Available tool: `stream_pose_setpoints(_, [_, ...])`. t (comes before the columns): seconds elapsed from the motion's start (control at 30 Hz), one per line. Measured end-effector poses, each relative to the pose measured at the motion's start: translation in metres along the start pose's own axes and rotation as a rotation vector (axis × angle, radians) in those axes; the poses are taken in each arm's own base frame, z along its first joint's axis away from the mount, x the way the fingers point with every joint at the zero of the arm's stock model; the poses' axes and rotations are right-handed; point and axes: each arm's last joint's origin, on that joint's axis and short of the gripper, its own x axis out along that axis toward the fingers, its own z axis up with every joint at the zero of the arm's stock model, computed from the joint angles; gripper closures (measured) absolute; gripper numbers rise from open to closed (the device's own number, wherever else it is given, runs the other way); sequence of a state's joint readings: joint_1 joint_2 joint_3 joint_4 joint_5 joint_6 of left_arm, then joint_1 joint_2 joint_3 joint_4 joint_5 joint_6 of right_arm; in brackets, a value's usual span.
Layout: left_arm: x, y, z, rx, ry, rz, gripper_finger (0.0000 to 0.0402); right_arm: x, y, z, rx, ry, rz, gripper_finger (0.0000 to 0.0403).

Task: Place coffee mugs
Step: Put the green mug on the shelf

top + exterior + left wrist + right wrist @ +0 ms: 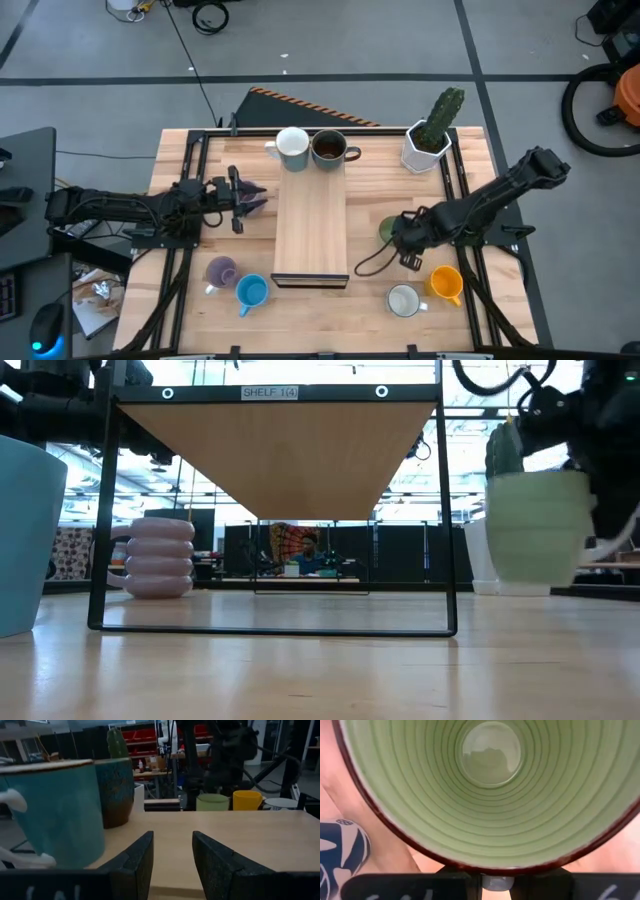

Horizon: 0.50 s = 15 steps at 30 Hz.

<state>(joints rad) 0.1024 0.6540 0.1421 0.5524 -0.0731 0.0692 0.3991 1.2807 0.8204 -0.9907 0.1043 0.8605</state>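
Note:
My right gripper [402, 232] is shut on a light green mug [387, 228] just right of the wooden shelf [311, 225]. In the low view the green mug [535, 525] hangs above the tabletop. My left gripper [240, 195] waits open at the shelf's left side. A teal mug with a white handle [292, 148] and a dark brown mug [328, 148] stand at the shelf top's far end. On the table's near part stand a lilac mug [220, 270], a blue mug [250, 291], a white mug [403, 300] and an orange mug [445, 283]. My right gripper [492, 872] holds the green mug by its handle, coming from the table's right side. The wrist view looks straight into the mug's ribbed inside, and the fingertips show below the mug. The mug is lifted clear of the table, roughly upright.
A white faceted pot with a cactus [430, 142] stands at the far right corner. The shelf's black frame legs [100, 510] rise from the table. Black rails run along both table sides. A black cable [370, 262] loops below the right gripper.

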Motion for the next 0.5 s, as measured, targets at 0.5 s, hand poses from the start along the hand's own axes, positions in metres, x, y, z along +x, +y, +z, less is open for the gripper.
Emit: stream_pose_setpoints(0.5, [0.000,-0.001,-0.008,-0.135,0.081,0.000,0.0260,-0.075,-0.026,0.052,-0.132,-0.095,0.013,0.0343])
